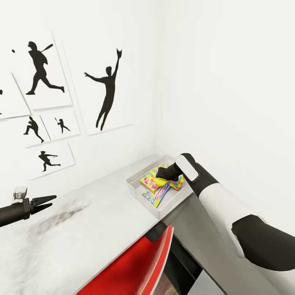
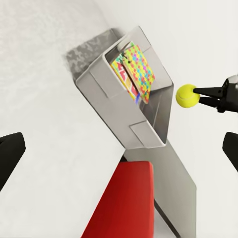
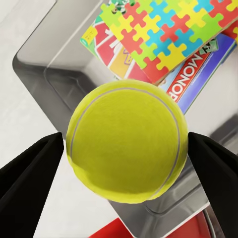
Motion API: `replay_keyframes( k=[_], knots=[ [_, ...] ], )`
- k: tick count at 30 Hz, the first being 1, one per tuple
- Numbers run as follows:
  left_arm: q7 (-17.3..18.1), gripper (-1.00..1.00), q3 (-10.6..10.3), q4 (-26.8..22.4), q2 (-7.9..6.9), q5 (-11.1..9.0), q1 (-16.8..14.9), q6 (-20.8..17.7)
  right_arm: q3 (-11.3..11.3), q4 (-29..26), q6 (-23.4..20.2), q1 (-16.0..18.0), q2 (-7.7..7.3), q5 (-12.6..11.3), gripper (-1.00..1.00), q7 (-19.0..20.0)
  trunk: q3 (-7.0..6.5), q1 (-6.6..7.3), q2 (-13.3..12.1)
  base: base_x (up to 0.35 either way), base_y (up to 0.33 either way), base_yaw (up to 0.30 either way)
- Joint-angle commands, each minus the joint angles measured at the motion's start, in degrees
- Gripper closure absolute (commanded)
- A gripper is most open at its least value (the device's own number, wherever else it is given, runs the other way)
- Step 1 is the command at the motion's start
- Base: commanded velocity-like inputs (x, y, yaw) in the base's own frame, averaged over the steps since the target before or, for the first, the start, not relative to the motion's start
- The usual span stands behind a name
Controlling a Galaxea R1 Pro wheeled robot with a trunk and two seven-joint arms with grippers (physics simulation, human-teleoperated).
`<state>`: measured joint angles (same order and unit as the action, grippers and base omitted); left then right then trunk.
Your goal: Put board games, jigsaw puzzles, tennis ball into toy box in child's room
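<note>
The toy box (image 1: pixel 133 185) stands at the far right end of the table (image 1: pixel 82 233), by the wall corner. Inside it lie a jigsaw puzzle (image 3: pixel 163 29) on top of a MONOPOLY board game (image 3: pixel 193 82) and another printed game box (image 3: pixel 111 54). My right gripper (image 1: pixel 162 176) is shut on the tennis ball (image 1: pixel 159 181), holding it just above the box. The ball (image 3: pixel 126 148) sits between both black fingers over the grey bin floor (image 3: pixel 44 74). My left gripper (image 1: pixel 50 200) hovers open over the table's left part, its fingers (image 2: pixel 10 153) wide apart and empty.
A red chair back (image 1: pixel 131 266) stands at the table's front edge, below the box. Black sports-silhouette posters (image 1: pixel 106 90) hang on the white wall behind the table. The right wall runs close beside the toy box.
</note>
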<state>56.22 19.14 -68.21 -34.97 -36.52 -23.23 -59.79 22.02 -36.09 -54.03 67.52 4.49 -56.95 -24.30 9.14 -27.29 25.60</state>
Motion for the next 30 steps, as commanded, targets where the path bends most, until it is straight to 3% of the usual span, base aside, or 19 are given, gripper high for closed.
replay_keyframes(
  k=[1,30],
  knots=[
    [0.24,-1.0,0.03,0.01,-0.01,0.13,-0.06,-0.21,0.2,-0.04,-0.03,0.07,-0.05,-0.62,1.0,-0.57,0.22,-0.03,0.12,0.0,0.0,0.0],
    [0.21,-1.0,0.1,0.05,-0.01,0.2,-0.06,-0.21,0.3,-0.01,-0.02,0.07,-0.65,-0.53,1.0,-0.75,2.92,-0.03,0.12,0.0,0.0,0.0]
  ],
)
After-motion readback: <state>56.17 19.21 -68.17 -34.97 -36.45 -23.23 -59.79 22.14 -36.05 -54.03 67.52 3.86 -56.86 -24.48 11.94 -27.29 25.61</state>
